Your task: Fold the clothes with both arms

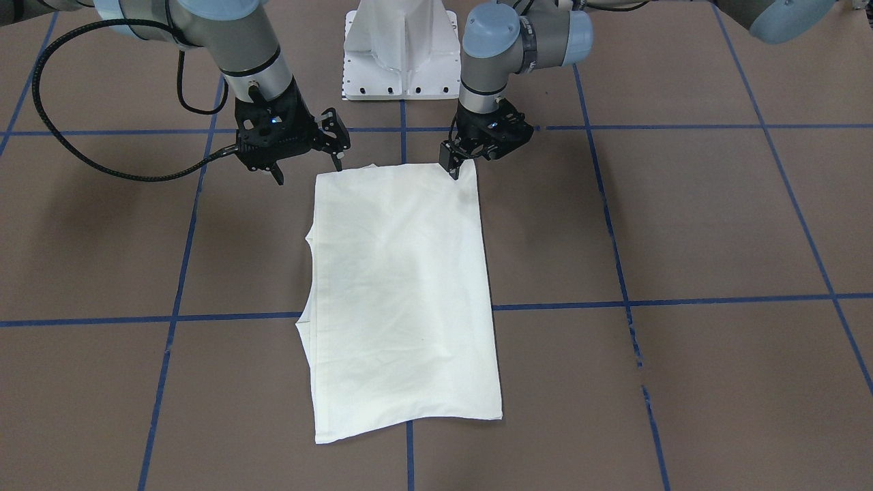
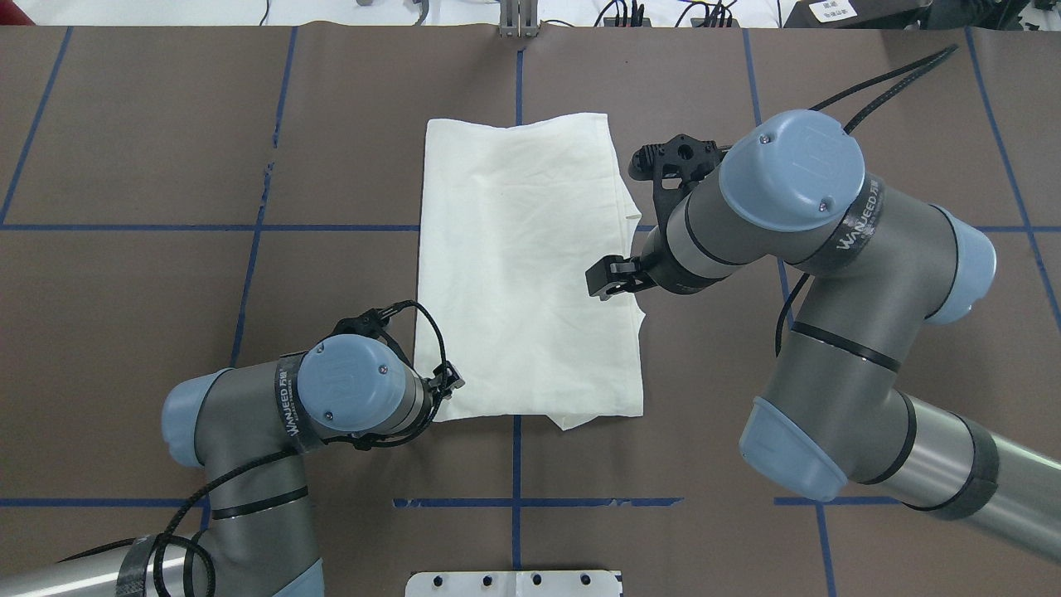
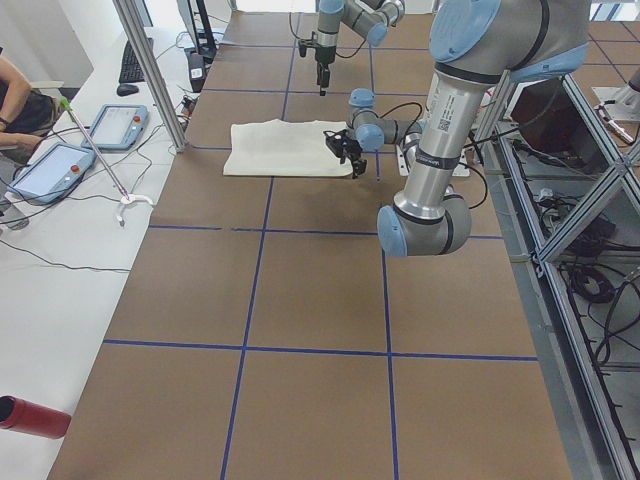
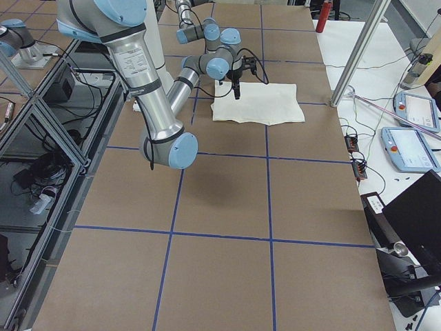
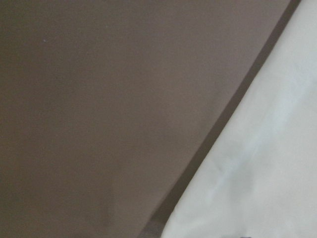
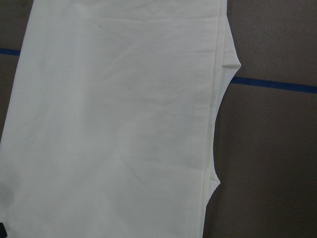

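Observation:
The cream-white shirt (image 1: pixel 402 286) lies flat on the brown table, folded into a long plain rectangle (image 2: pixel 522 265) with no print showing. My left gripper (image 1: pixel 455 172) is down at the shirt's near corner on my left (image 2: pixel 448 383), fingertips touching the cloth. I cannot tell whether its jaws are open or shut. The left wrist view shows only the shirt's edge (image 5: pixel 262 163) close up. My right gripper (image 1: pixel 308 170) hovers open above the shirt's other near corner, holding nothing. From that height the right wrist camera sees the cloth (image 6: pixel 114 124) with a tucked layer along its edge.
The white pedestal base (image 1: pixel 401 51) stands just behind the shirt's near edge. Blue tape lines (image 1: pixel 682 300) grid the table. A black cable (image 1: pixel 68 143) loops beside my right arm. Control tablets (image 3: pixel 50 170) and a person's arm (image 3: pixel 15 90) are off the table's far side.

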### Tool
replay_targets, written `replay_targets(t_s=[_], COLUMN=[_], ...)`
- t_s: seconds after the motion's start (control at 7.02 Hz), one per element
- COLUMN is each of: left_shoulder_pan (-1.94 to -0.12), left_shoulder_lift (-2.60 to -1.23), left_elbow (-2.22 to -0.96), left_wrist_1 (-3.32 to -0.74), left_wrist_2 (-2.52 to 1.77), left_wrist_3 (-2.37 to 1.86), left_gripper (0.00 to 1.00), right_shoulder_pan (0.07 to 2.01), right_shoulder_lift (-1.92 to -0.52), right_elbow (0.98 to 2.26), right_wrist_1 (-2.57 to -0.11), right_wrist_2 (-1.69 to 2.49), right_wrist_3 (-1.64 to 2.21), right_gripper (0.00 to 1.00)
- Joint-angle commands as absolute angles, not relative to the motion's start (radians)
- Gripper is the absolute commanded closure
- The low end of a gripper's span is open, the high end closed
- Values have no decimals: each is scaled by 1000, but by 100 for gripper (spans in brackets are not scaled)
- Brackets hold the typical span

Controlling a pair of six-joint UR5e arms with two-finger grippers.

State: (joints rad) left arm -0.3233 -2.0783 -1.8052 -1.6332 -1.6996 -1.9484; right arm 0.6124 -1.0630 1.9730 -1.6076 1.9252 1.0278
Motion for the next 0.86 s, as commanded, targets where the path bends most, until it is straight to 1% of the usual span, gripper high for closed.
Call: replay_targets(t_s=[0.0, 0.43, 0.57, 0.71], left_shoulder_pan=[-321, -310, -308, -308], left_shoulder_lift=[-2086, -2083, -2086, -2085], left_elbow=[-1804, -1804, -1804, -1802], left_wrist_1=[-1618, -1600, -1600, -1600], left_wrist_2=[-1700, -1700, -1700, -1700], left_wrist_3=[-1959, -1959, -1974, -1983], left_gripper=[10, 11, 18, 30], right_shoulder_pan=[614, 614, 612, 612], right_shoulder_lift=[-1063, -1063, -1063, -1063], right_elbow=[1974, 1974, 1976, 1976], right_wrist_1=[-1608, -1608, -1608, -1608], right_wrist_2=[1925, 1925, 1925, 1925], right_wrist_3=[1028, 1028, 1029, 1029], right_gripper=[0, 0, 0, 0])
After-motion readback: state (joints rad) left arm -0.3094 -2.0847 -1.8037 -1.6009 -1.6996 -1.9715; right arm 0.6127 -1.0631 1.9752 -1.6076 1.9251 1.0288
